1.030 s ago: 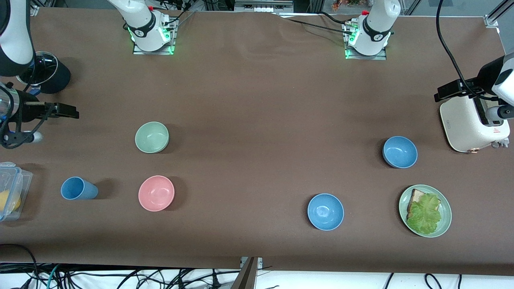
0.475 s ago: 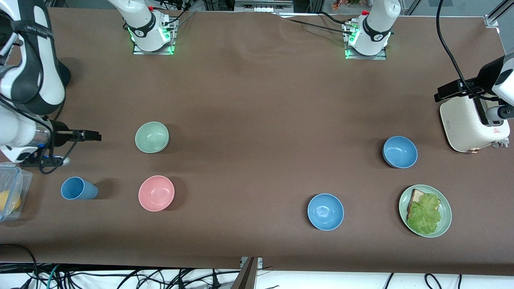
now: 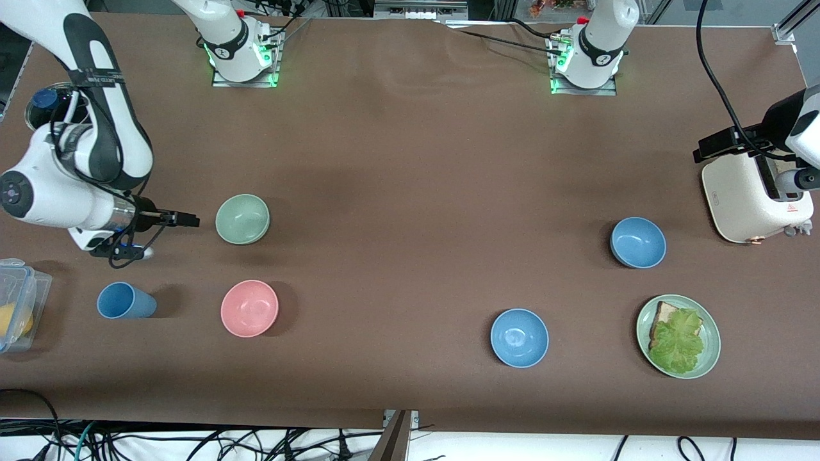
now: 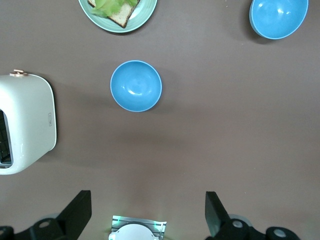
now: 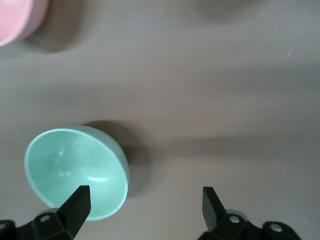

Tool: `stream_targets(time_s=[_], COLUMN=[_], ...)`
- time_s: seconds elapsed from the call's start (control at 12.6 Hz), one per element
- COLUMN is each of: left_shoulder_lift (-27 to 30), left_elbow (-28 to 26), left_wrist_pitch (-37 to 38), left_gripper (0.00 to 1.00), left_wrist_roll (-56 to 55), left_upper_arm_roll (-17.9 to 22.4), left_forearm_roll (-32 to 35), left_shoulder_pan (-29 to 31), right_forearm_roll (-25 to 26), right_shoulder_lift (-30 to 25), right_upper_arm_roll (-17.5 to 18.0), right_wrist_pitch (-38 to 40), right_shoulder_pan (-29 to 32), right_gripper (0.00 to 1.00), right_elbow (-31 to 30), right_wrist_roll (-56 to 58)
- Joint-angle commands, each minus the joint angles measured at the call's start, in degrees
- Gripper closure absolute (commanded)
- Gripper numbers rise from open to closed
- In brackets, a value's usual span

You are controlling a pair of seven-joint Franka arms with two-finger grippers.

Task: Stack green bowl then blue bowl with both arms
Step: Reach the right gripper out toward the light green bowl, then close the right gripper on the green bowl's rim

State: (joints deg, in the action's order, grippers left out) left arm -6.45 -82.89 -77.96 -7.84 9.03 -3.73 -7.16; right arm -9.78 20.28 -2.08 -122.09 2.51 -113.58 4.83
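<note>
right hand [image 3: 189,220]: fingers wide apart, empty, left-centre of frame, beside small glossy sage-green bowl [image 3: 242,219]
left hand [image 4: 147,212]: fingers wide apart, empty, over white toaster [image 3: 749,198]

The left gripper [image 4: 146,217] is hanging high over the brown table [image 4: 210,150] with its two black fingers [image 4: 77,210] spread wide and nothing sitting between them. A blue bowl [image 4: 136,85] is resting upright on the cloth well ahead of the fingertips, roughly in line with the gap between them. A second blue bowl [image 4: 279,17] is lying farther out still, off toward one finger's side, partly cut by the frame edge. A green plate [image 4: 145,11] carrying toast and lettuce is showing at the frame edge past the first bowl. A white toaster [image 4: 27,127] is standing to the other finger's side, nearer the gripper than either bowl. The arm's base [image 4: 135,230] is glowing green between the fingers.
</note>
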Motion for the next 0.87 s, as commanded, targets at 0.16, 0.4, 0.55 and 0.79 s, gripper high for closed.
stream_targets(time_s=[0.16, 0.4, 0.55, 0.79], left_shoulder_lift=[-0.5, -0.5, -0.4, -0.5], left_elbow=[1.4, 1.4, 1.4, 1.4], left_wrist_pitch=[1.3, 1.4, 1.4, 1.3], left_gripper=[0.00, 0.00, 0.00, 0.00], left_wrist_roll=[-0.2, -0.2, -0.2, -0.2], left_upper_arm_roll=[0.5, 0.5, 0.0, -0.2], left_forearm_roll=[-0.9, -0.9, -0.9, -0.9], left_shoulder_pan=[-0.3, -0.2, 0.3, 0.2], right_forearm_roll=[-3.3, -4.4, -4.4, -4.4], right_shoulder_lift=[-2.3, -2.2, -1.7, -0.6], right_upper_arm_roll=[1.0, 2.2, 2.4, 4.0], right_wrist_pitch=[-11.3, -11.7, -13.0, -17.0], right_shoulder_pan=[0.3, 0.2, 0.2, 0.2], right_gripper=[0.01, 0.01, 0.01, 0.02], right_elbow=[-11.0, -11.7, -12.7, -14.8], right_wrist_roll=[-0.6, -0.6, -0.6, -0.6])
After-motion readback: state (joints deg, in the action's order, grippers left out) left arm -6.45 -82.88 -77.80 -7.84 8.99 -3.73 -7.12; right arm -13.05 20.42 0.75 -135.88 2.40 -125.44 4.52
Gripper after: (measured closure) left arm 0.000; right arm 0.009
